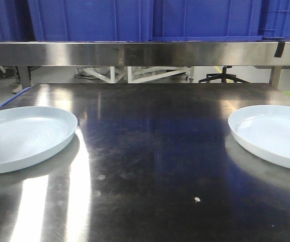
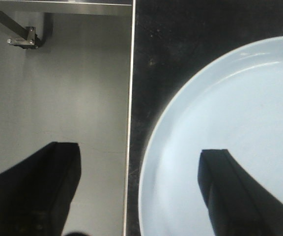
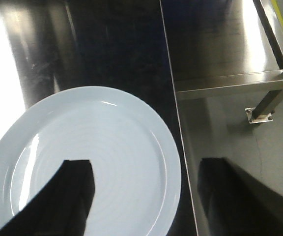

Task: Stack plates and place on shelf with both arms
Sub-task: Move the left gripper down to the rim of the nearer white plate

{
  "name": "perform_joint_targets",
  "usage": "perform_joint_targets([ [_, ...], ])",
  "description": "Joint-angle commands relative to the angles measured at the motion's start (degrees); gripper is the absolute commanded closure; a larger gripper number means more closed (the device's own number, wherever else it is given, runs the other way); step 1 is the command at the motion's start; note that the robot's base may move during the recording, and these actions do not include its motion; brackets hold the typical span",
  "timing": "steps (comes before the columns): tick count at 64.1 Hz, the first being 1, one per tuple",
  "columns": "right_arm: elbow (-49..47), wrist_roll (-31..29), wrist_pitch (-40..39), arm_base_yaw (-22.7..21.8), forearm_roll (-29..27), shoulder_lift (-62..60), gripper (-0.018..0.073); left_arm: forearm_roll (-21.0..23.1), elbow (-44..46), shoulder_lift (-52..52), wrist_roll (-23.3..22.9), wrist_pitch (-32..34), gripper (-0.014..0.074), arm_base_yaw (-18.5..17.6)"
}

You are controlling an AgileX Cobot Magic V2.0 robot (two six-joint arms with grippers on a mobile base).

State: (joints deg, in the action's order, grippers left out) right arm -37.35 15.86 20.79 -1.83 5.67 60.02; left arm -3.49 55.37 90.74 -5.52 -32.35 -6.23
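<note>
Two pale bluish-white plates lie flat on the steel table. The left plate (image 1: 21, 138) is at the left edge, the right plate (image 1: 273, 133) at the right edge. In the left wrist view my left gripper (image 2: 139, 157) is open above the left plate's (image 2: 230, 137) left rim, one finger (image 2: 220, 182) over the plate, the other (image 2: 43, 187) beyond the table edge. In the right wrist view my right gripper (image 3: 146, 169) is open above the right plate's (image 3: 92, 157) right rim, one finger (image 3: 68, 196) over the plate, the other (image 3: 225, 191) past the table edge.
A steel shelf (image 1: 145, 53) runs across the back above the table, with blue plastic crates (image 1: 94, 20) on it. A table leg bracket (image 3: 259, 113) and the grey floor (image 2: 58, 88) show beyond the table edges. A small crumb (image 1: 197, 199) lies at the front.
</note>
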Motion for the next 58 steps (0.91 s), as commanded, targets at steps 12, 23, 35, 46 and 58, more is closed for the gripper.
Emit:
perform_joint_targets([
  [12,-2.11,-0.57,-3.54,0.05,0.9,-0.69,0.0011,0.3,1.84,-1.41,-0.66,2.64,0.0048,1.38],
  [23,-2.11,-0.57,-3.54,0.05,0.9,-0.69,0.0011,0.3,1.84,-0.89,-0.66,3.07,0.0048,1.38],
  [35,-2.11,-0.57,-3.54,0.05,0.9,-0.69,0.0011,0.3,1.84,0.99,-0.66,3.19,0.0048,1.38],
  [46,-2.11,-0.57,-3.54,0.05,0.9,-0.69,0.0012,0.3,1.84,1.83,-0.66,3.19,0.0052,1.38],
  [58,-2.11,-0.57,-3.54,0.05,0.9,-0.69,0.0102,0.3,1.84,1.83,-0.66,3.43,0.037,1.38],
])
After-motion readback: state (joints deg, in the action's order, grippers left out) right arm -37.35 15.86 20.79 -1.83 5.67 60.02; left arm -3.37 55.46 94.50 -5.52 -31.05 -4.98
